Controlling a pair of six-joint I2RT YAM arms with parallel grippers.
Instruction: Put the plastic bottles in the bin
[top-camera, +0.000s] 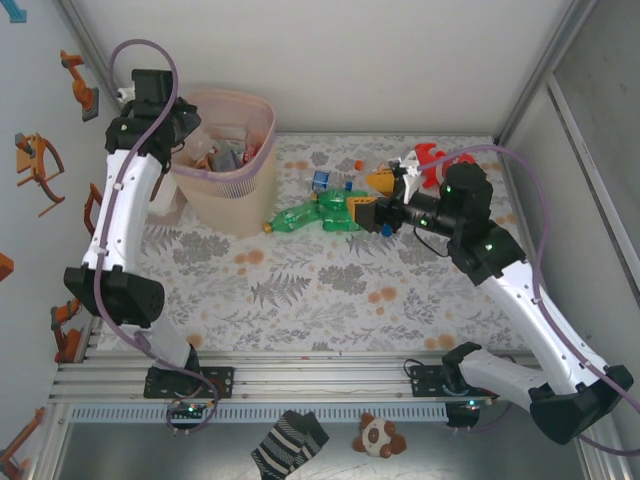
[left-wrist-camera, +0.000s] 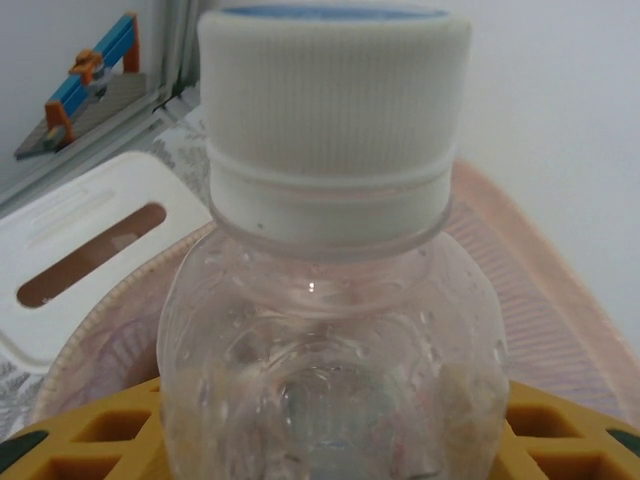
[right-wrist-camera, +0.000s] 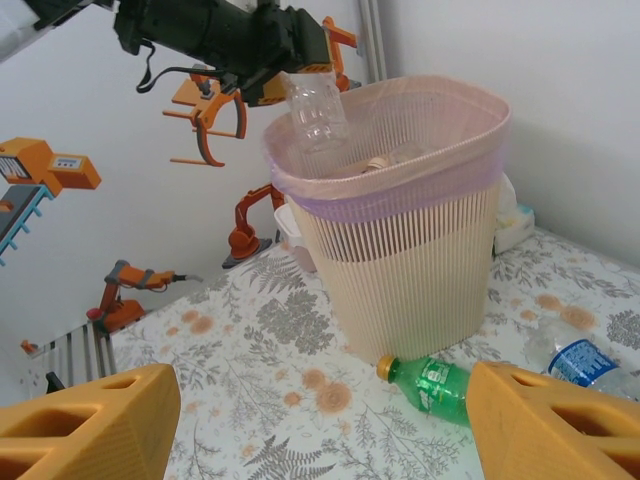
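**Top view:** the bin (top-camera: 235, 205) stands at the far left corner of the desk (top-camera: 300, 300). Several bottles already lie inside it, too jumbled to count. The left arm (top-camera: 120, 200) reaches over the rim, and its fingers are lost against the dark wrist. A cluster waits near the middle of the desk's far edge: green bottles (top-camera: 297, 217), a blue-capped bottle (top-camera: 325, 181), and perhaps more hidden under the right wrist. The right fingers (top-camera: 363, 213) hover well above the green ones, not touching them. A red plush toy (top-camera: 430, 158) lies behind them.

**Left wrist view:** the clear bottle (left-wrist-camera: 330, 330), white-capped, is gripped high on its body between the yellow left fingers (left-wrist-camera: 90, 445). The bin's pink rim (left-wrist-camera: 560, 300) curves behind it, and a white slotted box (left-wrist-camera: 90, 250) sits just beside the bin. The bottle's base is cut off by the frame.

**Right wrist view:** the right fingers (right-wrist-camera: 90, 420) are spread wide with nothing between them. Across the desk the clear bottle (right-wrist-camera: 315, 110) hangs over the bin's mouth in the left fingers (right-wrist-camera: 268, 92), not yet let go. A green bottle (right-wrist-camera: 430, 385) with an orange cap lies near the bin's foot. A blue-labelled bottle (right-wrist-camera: 575, 355) is partly hidden by a finger.

The job looks partway done: some bottles are binned, one is about to drop, and a handful are left on the desk
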